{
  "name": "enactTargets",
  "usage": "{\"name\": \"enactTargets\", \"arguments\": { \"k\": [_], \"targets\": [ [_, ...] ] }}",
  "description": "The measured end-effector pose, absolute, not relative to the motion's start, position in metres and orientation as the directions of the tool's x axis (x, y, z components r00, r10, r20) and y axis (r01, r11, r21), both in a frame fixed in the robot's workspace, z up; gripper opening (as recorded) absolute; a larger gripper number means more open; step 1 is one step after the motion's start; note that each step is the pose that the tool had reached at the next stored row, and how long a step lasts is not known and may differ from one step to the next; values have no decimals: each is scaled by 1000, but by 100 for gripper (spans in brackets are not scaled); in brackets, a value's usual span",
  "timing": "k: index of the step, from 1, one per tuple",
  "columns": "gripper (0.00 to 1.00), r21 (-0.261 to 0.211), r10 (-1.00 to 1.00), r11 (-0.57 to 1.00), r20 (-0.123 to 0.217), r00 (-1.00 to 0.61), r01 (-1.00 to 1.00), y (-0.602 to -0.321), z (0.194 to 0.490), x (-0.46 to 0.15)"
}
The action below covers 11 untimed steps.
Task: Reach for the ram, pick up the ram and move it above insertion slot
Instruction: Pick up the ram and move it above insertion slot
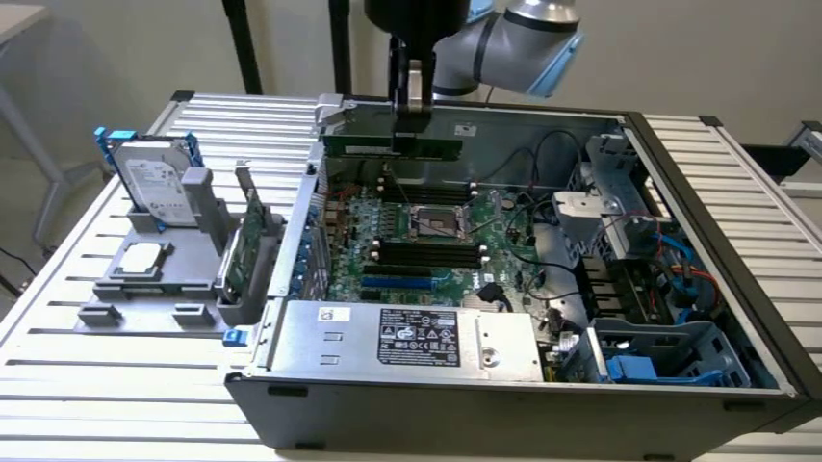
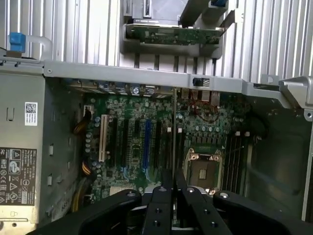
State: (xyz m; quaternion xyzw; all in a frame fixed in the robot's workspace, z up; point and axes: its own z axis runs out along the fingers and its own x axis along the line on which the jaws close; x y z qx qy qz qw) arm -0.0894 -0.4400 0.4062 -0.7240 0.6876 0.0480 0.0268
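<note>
My gripper (image 1: pixel 408 135) is shut on the ram (image 1: pixel 385 147), a long thin green stick held level and lengthwise above the back of the open computer case (image 1: pixel 514 404). In the wrist view the ram (image 2: pixel 174 127) shows edge-on as a thin line running out from between the black fingers (image 2: pixel 161 200). It hangs over the motherboard (image 1: pixel 385 226), next to the CPU socket (image 2: pixel 203 171). Long dark slots (image 1: pixel 424 255) lie on the board beside that socket, well below the stick.
A grey fixture on the slatted table at the exterior view's left holds a hard drive with blue rails (image 1: pixel 154 183) and an upright green card (image 1: pixel 250 241). The power supply (image 1: pixel 398 337), loose cables (image 1: pixel 540 279) and a blue drive cage (image 1: pixel 668 356) crowd the case.
</note>
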Motion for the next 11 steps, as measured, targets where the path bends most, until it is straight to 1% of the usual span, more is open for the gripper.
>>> {"name": "enactTargets", "arguments": {
  "k": [5,11],
  "targets": [
    [13,27,-993,-53,-106,50,-998,-429,404,-73],
    [13,27,-993,-53,-107,50,-998,-410,401,-60]
  ]
}}
